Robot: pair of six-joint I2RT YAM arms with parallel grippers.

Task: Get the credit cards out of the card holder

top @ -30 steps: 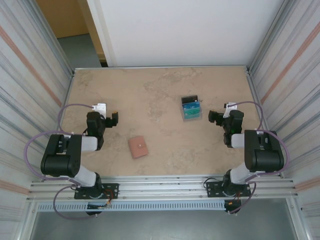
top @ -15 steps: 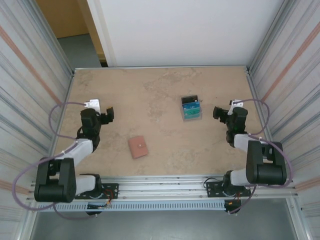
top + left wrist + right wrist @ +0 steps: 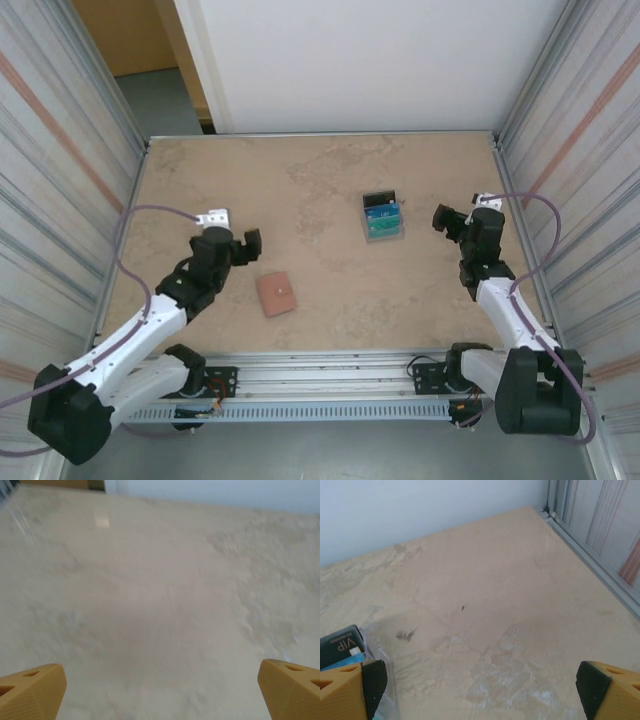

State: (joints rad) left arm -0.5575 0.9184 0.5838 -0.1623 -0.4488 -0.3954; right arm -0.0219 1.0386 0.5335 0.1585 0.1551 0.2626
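The card holder (image 3: 275, 294), a closed pinkish-brown leather square, lies flat near the front of the beige, mottled, stone-look surface (image 3: 320, 180). Ribbed metal panels and a white back wall enclose it. A clear stand (image 3: 400, 230) with blue cards (image 3: 380, 222) sits well apart. The left end effector (image 3: 251, 241) and right end effector (image 3: 441, 218) both gape wide, holding nothing.

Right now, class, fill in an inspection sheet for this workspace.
Surface: beige mottled table.
Job's things: card holder lies folded shut, front centre; no card lies loose beside it.
Clutter: clear stand with blue cards, upright, right of centre.
Grippers: left gripper open, empty, apart from the card holder; right gripper open, empty, right of the stand.
Cables: purple cables loop from both arms.
Surroundings: ribbed metal side walls, white back panel.
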